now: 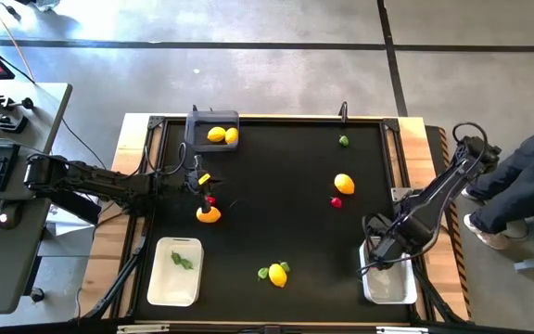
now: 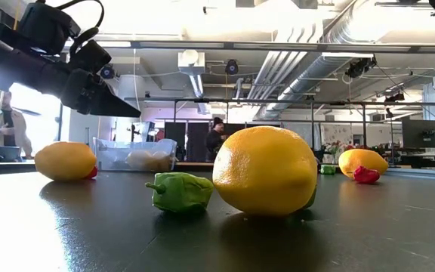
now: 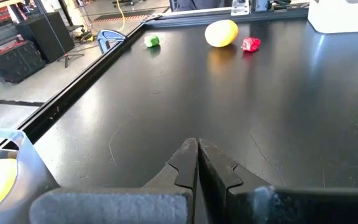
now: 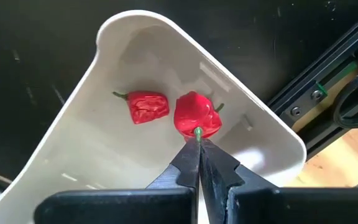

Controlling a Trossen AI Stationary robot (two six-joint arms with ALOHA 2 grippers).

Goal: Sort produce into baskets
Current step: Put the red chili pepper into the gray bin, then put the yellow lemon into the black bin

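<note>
- Left gripper [image 3: 197, 163] is held over the mat beside the grey basket [image 1: 213, 122], fingers pressed together, nothing pinched.
- Right gripper [image 4: 197, 163] is closed, empty, above the white basket [image 4: 73, 130]; 3 red pieces [image 4: 148, 107] are seen inside.
- Lemons [image 1: 344, 183] are scattered on the mat.

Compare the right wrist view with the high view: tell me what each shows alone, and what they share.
Only the right wrist view: three red pieces inside the white bin, under the shut right end effector.
Only the high view: the grey bin with two lemons, the left white bin with a green piece, and loose fruit.
Both: the right white bin and the black table.
</note>
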